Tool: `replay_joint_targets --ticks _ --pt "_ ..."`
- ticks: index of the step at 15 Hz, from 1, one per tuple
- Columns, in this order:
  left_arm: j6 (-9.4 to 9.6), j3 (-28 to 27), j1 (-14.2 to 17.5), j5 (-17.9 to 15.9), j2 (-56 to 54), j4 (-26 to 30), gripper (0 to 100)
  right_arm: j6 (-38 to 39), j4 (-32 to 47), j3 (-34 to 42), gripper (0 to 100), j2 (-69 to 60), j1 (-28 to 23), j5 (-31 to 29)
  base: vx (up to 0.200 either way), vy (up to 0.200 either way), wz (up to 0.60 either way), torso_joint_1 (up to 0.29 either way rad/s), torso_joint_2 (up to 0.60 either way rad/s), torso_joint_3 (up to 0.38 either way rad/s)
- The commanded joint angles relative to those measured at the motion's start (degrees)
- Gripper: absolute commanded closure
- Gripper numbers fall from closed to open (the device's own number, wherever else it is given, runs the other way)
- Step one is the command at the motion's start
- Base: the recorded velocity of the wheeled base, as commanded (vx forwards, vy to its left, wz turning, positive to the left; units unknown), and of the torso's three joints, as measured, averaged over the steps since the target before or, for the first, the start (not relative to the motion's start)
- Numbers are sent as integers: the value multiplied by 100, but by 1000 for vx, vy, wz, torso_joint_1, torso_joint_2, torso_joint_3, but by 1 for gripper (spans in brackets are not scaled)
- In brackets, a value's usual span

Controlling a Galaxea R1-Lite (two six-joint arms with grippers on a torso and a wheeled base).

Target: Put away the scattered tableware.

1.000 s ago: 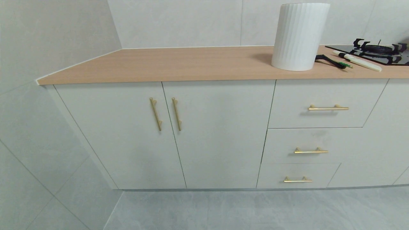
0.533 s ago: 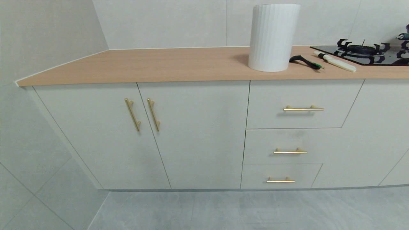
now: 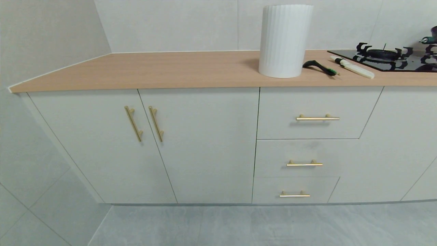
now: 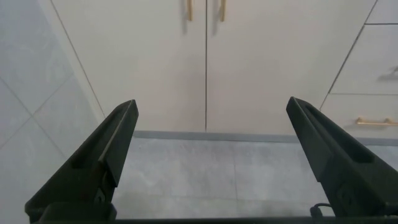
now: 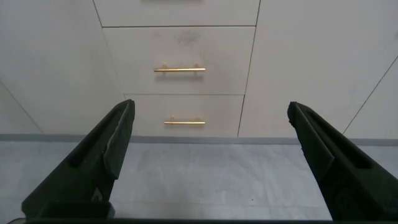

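A pale tiled wall (image 3: 47,41) closes the room on the left and meets the wood-topped table (image 3: 153,70) at its corner. Under the top, two plain cupboard doors (image 3: 92,147) stand shut, their upright gold handles (image 3: 133,123) side by side at the seam. To the right of the doors is a stack of three shut drawers (image 3: 307,150), each with a level gold bar. Grey floor tiles (image 3: 239,225) run along the base.

On the table, above the drawers, a white ribbed holder (image 3: 285,40) stands upright. Just beside it on the right lies a dark-handled utensil (image 3: 319,67) with a green tip. Next to that lies a long cream utensil (image 3: 353,67), perhaps a sheathed knife; it is too small to be sure. Further right, a black hob (image 3: 382,59) with pan supports is set into the top.

The left tool (image 4: 211,109) hangs low before the door seam with its fingers spread wide, holding nothing. The right tool (image 5: 211,107) hangs before the two lower drawers, likewise spread and holding nothing.
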Motion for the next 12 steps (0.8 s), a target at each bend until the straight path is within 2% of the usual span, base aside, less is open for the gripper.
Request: replay_joint_targets --ticks 1,10,12 --pt "-1 0 9 -1 7 -7 0 -2 0 1 0 10 0 4 200 0 0 -7 2 -2" --pt "-1 0 9 -1 7 -7 0 -2 0 1 0 10 0 4 200 0 0 3 1 1" --pt "-1 0 9 -1 7 -7 0 -2 0 1 0 10 0 4 0 0 0 0 0 0"
